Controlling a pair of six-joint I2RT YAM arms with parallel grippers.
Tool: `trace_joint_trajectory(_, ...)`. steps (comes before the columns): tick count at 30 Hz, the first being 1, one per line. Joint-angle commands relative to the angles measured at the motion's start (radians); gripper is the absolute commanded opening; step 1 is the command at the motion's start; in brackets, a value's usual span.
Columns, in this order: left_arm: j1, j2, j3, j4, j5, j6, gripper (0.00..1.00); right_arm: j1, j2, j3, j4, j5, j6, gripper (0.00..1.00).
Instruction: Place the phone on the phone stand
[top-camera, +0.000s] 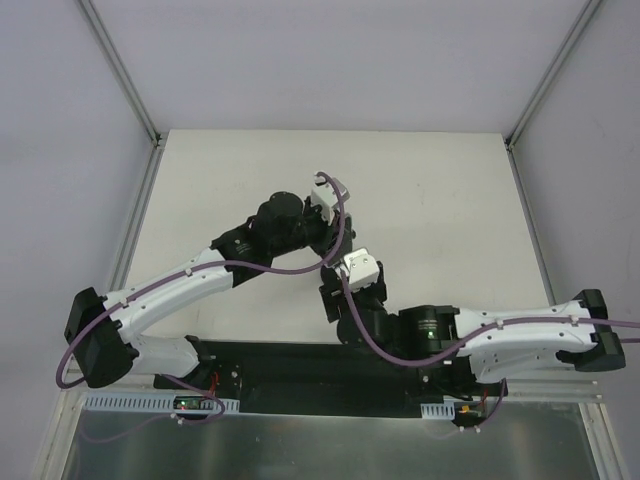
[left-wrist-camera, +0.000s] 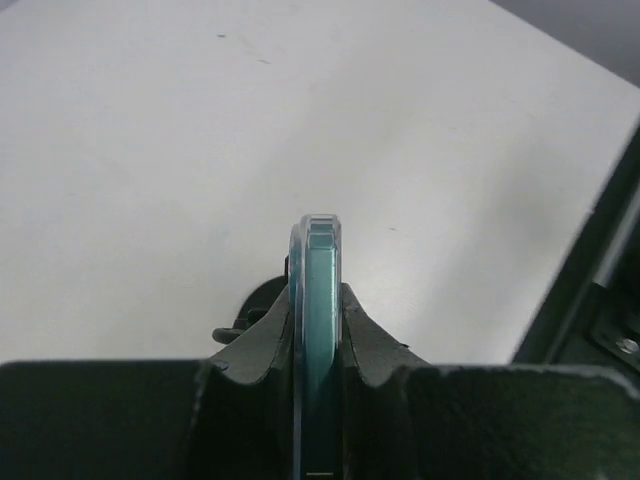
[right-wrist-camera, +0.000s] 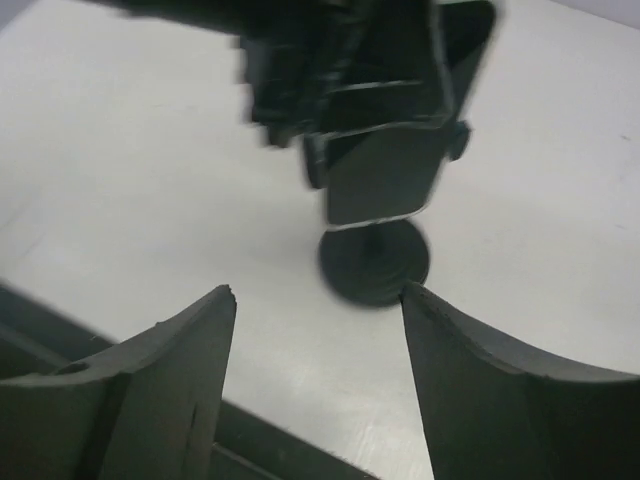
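Observation:
In the left wrist view the phone (left-wrist-camera: 318, 250) stands edge-on, a thin slab with a bluish edge, clamped between my left gripper's (left-wrist-camera: 318, 296) fingers. Part of the black phone stand (left-wrist-camera: 248, 312) peeks out behind the left finger. In the right wrist view the phone (right-wrist-camera: 385, 185) shows as a dark slab with a silvery lower edge. It hangs from the blurred left gripper (right-wrist-camera: 340, 70), directly over the stand's round disc base (right-wrist-camera: 373, 262). I cannot tell whether it sits in the holder. My right gripper (right-wrist-camera: 315, 292) is open and empty, just short of the base.
In the top view both arms meet over the middle of the white table (top-camera: 420, 190), the left gripper (top-camera: 336, 230) above the right gripper (top-camera: 338, 285). The dark near edge of the table (right-wrist-camera: 260, 440) runs below the right fingers. Grey walls enclose the table.

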Motion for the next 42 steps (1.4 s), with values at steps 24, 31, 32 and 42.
trace_joint_trajectory(24,0.055,-0.229,-0.116,-0.049,0.617,0.153,0.00,-0.610,-0.270,-0.299,0.493,-1.624,-0.608,0.92)
trace_joint_trajectory(31,0.055,-0.247,-0.130,-0.043,0.630,0.146,0.00,-0.614,-0.172,-0.271,0.588,-1.652,-0.563,0.71)
trace_joint_trajectory(32,0.055,-0.252,-0.131,-0.044,0.611,0.138,0.00,-0.614,-0.164,-0.264,0.595,-1.647,-0.548,0.68)
trace_joint_trajectory(42,0.056,-0.370,-0.096,-0.150,-0.290,-0.112,0.00,-0.617,-0.391,-0.337,0.465,-1.207,-0.433,0.97)
